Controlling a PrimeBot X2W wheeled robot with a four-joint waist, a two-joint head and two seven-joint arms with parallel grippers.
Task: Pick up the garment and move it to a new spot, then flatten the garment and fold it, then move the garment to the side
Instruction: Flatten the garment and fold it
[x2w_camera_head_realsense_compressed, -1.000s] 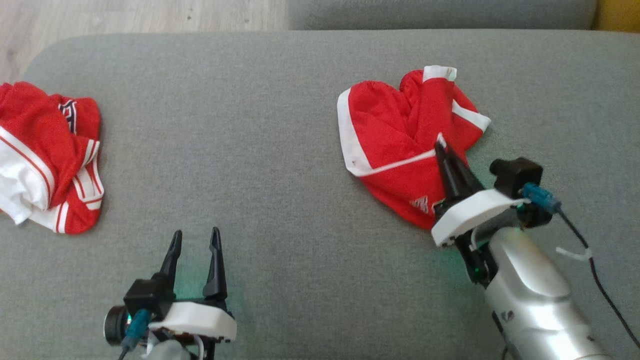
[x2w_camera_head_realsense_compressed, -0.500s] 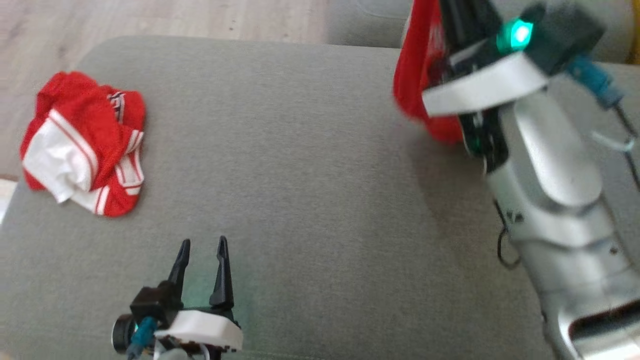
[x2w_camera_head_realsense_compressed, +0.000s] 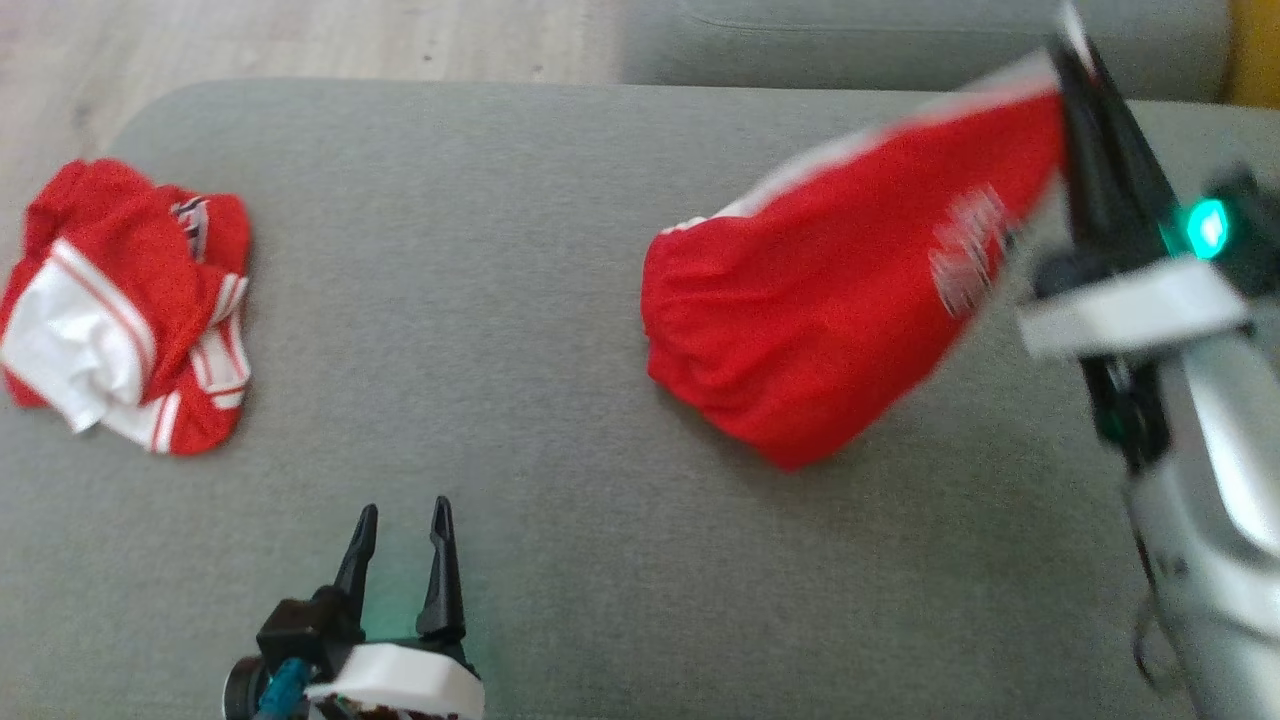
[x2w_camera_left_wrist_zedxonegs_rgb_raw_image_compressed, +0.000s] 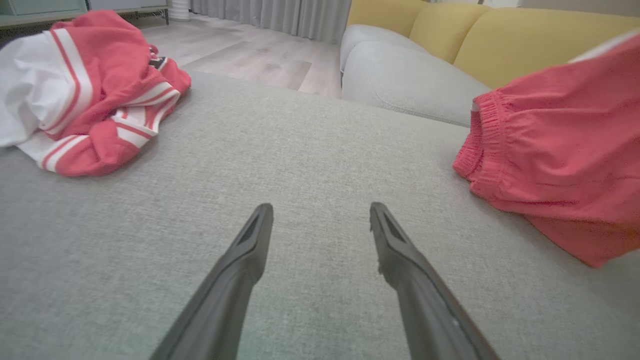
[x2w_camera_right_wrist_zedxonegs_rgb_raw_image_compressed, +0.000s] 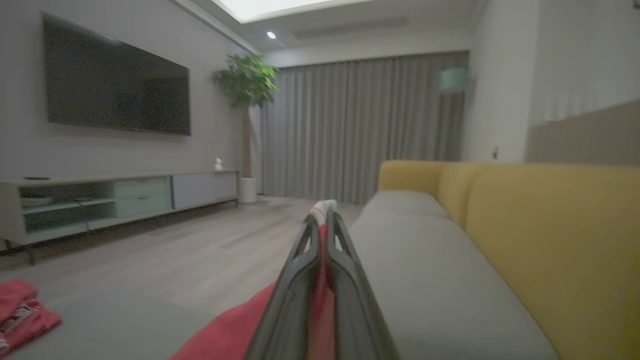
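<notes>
My right pincer (x2w_camera_head_realsense_compressed: 1080, 70) grips the red garment (x2w_camera_head_realsense_compressed: 820, 320) by its white-trimmed edge; I should lower it gently onto the grey cushion (x2w_camera_head_realsense_compressed: 520, 300), left pincer (x2w_camera_head_realsense_compressed: 404, 512) open, ready to spread it.

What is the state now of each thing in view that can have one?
red shorts with white trim: raised, hanging from the right claw.
crumpled red and white garment: lying bunched on the grey fabric cushion.
left claw: open, empty.
right claw: shut on the shorts' edge.
</notes>
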